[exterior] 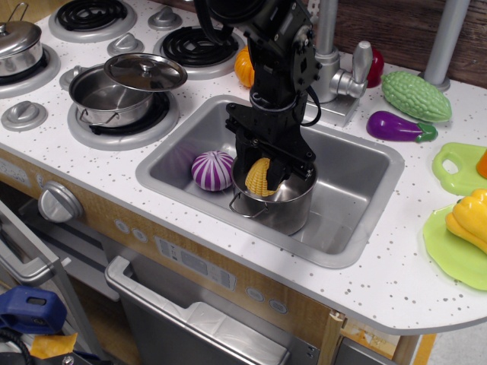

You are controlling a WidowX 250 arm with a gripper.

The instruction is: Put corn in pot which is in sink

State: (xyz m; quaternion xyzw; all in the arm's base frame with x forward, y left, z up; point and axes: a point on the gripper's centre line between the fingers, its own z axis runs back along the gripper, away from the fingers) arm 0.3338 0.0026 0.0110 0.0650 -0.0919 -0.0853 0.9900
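Note:
The sink (358,182) is a silver-grey basin in the white speckled counter. A shiny steel pot (283,211) with thin wire handles stands in it, near the front. My black gripper (262,176) hangs over the pot's mouth, shut on the yellow ribbed corn (260,178). The corn's lower end sits at or just inside the pot's rim, at its left side.
A purple-and-white striped ball (212,169) lies in the sink left of the pot. The grey tap (332,72) stands behind. An orange toy (243,67), a lidded pot on the stove (122,91), an eggplant (397,127), a green gourd (416,95) and a yellow pepper (470,218) lie around.

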